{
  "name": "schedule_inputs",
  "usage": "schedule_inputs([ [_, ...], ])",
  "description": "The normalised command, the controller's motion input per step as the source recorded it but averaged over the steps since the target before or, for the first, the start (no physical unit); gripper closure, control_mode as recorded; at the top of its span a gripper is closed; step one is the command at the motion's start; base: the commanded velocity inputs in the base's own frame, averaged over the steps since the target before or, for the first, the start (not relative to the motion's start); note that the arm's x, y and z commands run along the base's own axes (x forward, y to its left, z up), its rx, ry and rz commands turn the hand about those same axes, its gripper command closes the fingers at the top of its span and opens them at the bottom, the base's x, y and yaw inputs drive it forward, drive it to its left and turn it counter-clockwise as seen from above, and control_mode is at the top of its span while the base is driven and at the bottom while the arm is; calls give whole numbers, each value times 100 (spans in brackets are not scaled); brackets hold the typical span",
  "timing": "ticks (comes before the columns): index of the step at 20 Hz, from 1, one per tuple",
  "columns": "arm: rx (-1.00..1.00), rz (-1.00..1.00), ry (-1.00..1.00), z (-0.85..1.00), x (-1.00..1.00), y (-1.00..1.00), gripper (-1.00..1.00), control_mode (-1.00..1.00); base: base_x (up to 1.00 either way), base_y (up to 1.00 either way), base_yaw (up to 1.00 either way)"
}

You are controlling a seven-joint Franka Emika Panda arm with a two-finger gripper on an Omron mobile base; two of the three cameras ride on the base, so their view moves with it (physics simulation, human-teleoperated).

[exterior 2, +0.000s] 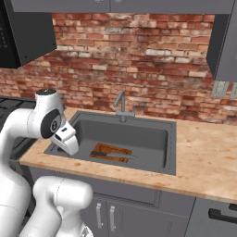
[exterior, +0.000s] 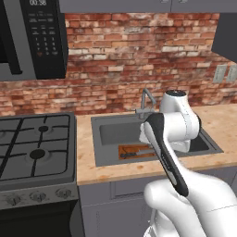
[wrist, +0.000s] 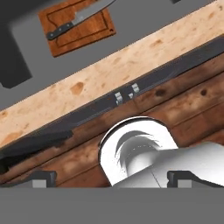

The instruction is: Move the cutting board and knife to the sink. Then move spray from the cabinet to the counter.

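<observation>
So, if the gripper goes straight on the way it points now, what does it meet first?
Probably the dark wooden floor just before the lower cabinet doors, not the sink; depth is unclear.

In the left base view, the arm (exterior: 173,139) hides the right end of the cutting board (exterior: 134,152) and the tip of the knife (exterior: 135,154) in the sink (exterior: 109,139). In the hand view, the top edge cuts off the knife's point and a board corner. We see the microwave (exterior: 32,39) cut off at the left edge.
</observation>
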Motion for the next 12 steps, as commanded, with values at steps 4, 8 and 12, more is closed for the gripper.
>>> schedule_inputs([
  [4, -1, 10, 0, 16, -36, 0, -100, -100, 0, 0, 0],
  [8, 0, 1, 0, 4, -14, 0, -100, -100, 0, 0, 0],
  [12, 0, 0, 0, 0, 0, 0, -100, -100, 0, 0, 0],
])
